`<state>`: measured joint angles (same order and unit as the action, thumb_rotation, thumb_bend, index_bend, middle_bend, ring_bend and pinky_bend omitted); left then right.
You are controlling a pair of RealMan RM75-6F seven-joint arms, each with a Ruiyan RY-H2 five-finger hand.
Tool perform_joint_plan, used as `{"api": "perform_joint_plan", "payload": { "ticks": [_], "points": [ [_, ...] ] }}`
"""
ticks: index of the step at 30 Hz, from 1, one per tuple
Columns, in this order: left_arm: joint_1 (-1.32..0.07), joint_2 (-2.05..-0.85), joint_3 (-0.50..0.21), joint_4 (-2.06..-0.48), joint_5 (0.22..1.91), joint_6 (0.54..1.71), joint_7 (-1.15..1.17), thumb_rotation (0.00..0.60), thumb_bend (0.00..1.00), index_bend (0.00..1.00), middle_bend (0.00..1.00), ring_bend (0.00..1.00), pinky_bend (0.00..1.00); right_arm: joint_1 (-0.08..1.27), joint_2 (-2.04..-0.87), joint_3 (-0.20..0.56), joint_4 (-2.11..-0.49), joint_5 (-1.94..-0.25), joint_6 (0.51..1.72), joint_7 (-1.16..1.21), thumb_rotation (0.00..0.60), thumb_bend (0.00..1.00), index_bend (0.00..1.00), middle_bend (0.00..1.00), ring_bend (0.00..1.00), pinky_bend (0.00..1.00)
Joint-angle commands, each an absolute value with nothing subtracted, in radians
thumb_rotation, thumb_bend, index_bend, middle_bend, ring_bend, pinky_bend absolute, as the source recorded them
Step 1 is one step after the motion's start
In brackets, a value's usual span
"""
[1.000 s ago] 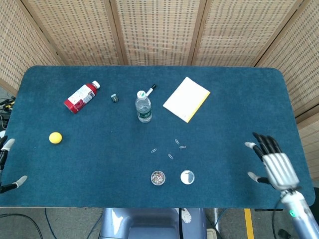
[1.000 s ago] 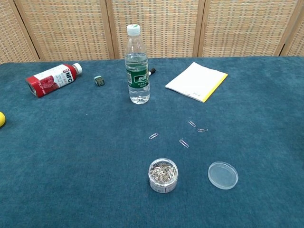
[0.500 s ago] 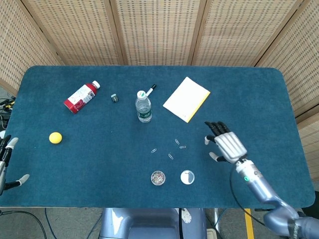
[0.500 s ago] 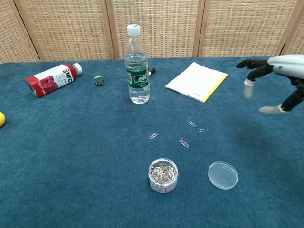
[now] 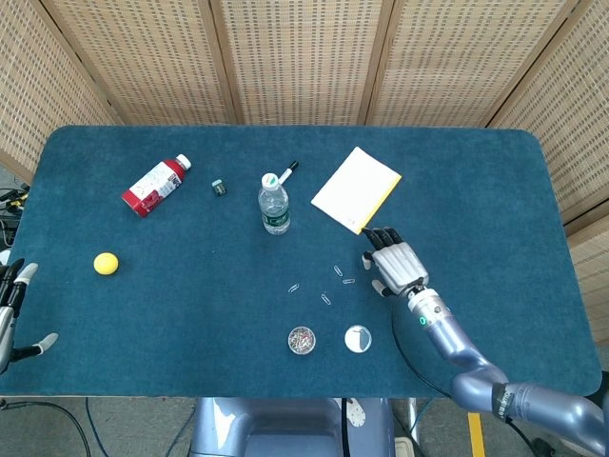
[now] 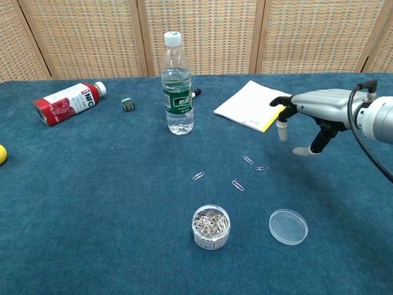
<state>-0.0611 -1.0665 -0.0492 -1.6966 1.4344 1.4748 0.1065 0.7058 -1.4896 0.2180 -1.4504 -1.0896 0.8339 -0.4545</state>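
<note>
We are bringing our right hand (image 5: 395,266) in from the near right corner of the dark blue felt table (image 5: 143,314). A second ago it was hanging by the near right edge; half a second ago it was midway; now it is hovering just right of the loose scatter of small metal paperclips (image 5: 337,273), with its fingertips near the yellow-edged white notepad (image 5: 356,188). Its fingers are partly curled and bent downward, gripping nothing. In the chest view the hand (image 6: 310,106) is floating above the cloth, not touching it.

The paperclips are lying where they were, between the clear plastic water bottle with the green label (image 6: 177,85) and the small round clear tub full of paperclips (image 6: 210,227), whose transparent round lid (image 6: 288,226) is resting just to its right. We judge the reach is closing on the loose clips, with nothing grasped yet.

Our left hand (image 5: 11,309) is waiting at the near left edge, fingers apart and empty, barely shifted. Further left, the red lying-down drink bottle (image 5: 155,185), the yellow ball (image 5: 106,264) and the small dark clip (image 5: 219,188) are sitting unchanged.
</note>
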Motion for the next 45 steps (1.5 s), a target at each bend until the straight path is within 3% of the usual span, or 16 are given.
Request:
{"api": "perform_joint_plan", "payload": {
  "ticks": [1, 20, 45],
  "points": [
    [-0.062, -1.066, -0.049, -1.696, 1.435, 1.473, 0.105, 0.600, 0.00, 0.00, 0.00, 0.00, 0.00, 0.726, -1.526, 0.212, -1.434, -1.045, 0.835, -0.479, 0.600, 0.33, 0.45, 0.00, 0.00, 0.00],
    [-0.064, -1.056, -0.052, -1.689, 1.419, 1.463, 0.078, 0.600, 0.00, 0.00, 0.00, 0.00, 0.00, 0.819, -1.679, 0.199, -1.345, -0.886, 0.860, -0.603, 0.600, 0.36, 0.49, 0.00, 0.00, 0.00],
    [-0.072, -1.052, -0.049, -1.676, 1.411, 1.441, 0.060, 0.600, 0.00, 0.00, 0.00, 0.00, 0.00, 0.865, -1.753, 0.164, -1.256, -0.804, 0.887, -0.685, 0.600, 0.36, 0.49, 0.00, 0.00, 0.00]
  ]
}}
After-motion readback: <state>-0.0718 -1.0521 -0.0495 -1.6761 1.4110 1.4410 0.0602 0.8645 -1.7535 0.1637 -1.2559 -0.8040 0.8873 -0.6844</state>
